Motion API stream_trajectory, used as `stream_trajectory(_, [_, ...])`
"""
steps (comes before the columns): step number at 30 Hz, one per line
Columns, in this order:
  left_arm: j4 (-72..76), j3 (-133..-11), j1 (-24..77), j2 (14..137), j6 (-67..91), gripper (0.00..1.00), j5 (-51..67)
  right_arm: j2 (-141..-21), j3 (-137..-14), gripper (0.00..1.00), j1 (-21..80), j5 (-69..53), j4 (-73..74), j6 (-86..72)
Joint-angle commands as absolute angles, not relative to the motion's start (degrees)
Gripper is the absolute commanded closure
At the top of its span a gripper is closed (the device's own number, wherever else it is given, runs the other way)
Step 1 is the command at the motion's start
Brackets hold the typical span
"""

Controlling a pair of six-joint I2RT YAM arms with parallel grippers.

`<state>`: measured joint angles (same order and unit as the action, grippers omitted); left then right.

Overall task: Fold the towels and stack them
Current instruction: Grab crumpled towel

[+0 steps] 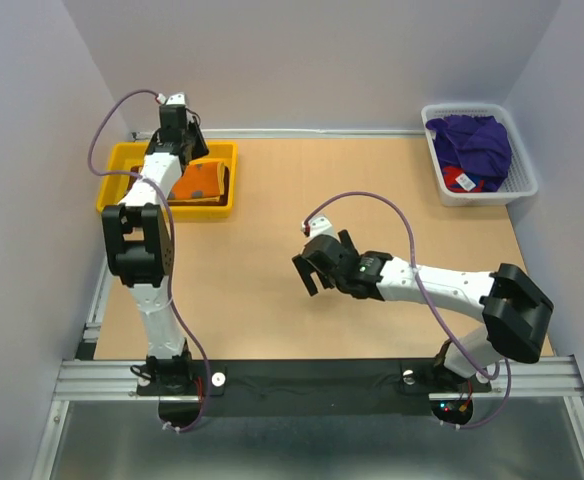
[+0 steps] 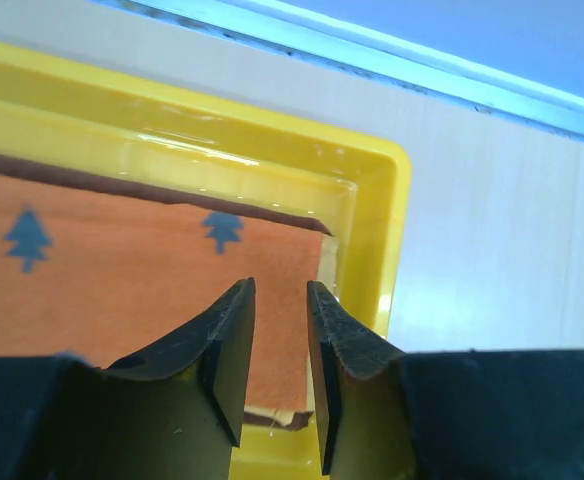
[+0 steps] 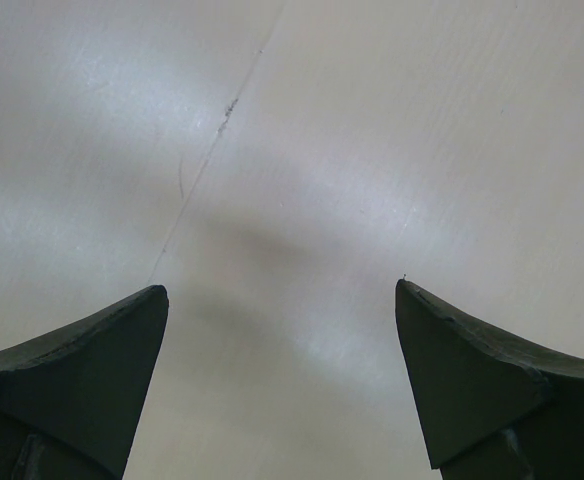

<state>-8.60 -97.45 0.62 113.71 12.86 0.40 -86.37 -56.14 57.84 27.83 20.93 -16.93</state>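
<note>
While the purple towel sits heaped in the white basket at the far right corner of the bench, the right claw, spread wide and empty, is the nearer; the left claw, barely parted, hangs over the orange towel in the yellow tray.

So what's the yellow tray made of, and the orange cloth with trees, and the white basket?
The yellow tray looks like hard glossy plastic: its rim glints. The orange cloth seems soft fabric, matte, with printed trees; weave too blurred to tell. The white basket is probably plastic mesh, its walls full of holes.
</note>
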Motion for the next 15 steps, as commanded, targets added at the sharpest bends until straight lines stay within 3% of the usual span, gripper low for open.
stream_trajectory(1, [-2.7, -97.9, -0.2, 117.8, 14.2, 0.62, 5.1, -83.6, -54.0, 0.0, 56.9, 28.0, 20.7, -18.9])
stream_trajectory(5, [-2.1, -98.4, 2.1, 120.3, 14.0, 0.67, 6.2, -82.7, -52.7, 0.0, 56.5, 28.2, 20.7, -19.0])
stream_trajectory(15, [-0.8, -94.5, 5.1, 123.6, 13.8, 0.67, 2.5, -84.0, -52.3, 0.0, 55.9, 28.0, 20.7, -19.2])
